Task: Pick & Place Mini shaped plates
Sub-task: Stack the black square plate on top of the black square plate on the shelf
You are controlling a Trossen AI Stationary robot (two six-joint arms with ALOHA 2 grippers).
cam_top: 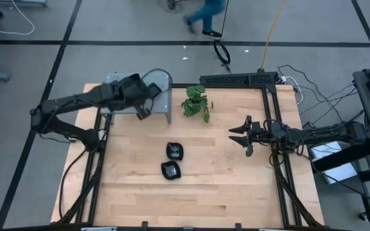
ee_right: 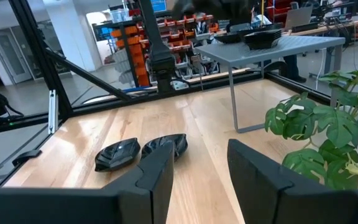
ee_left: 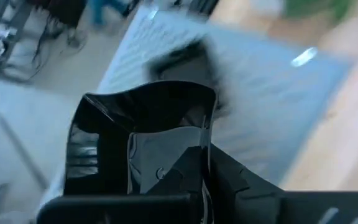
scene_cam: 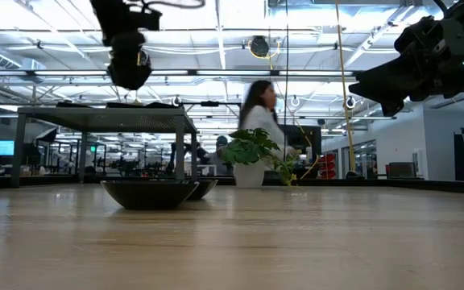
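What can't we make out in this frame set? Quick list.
- Plates on the shelf: the high view has the left end effector over it; the right wrist view shows some, count unclear.
- Left wrist view: held plate blocks part of the frame, and the shelf behind is blurred.
- Low view: the front table plate hides most of the second.

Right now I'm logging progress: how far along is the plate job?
Done: dark plates sit on the grey shelf. In hand: the left gripper grips one plate above it. Left: two plates on the table; the right gripper waits open.
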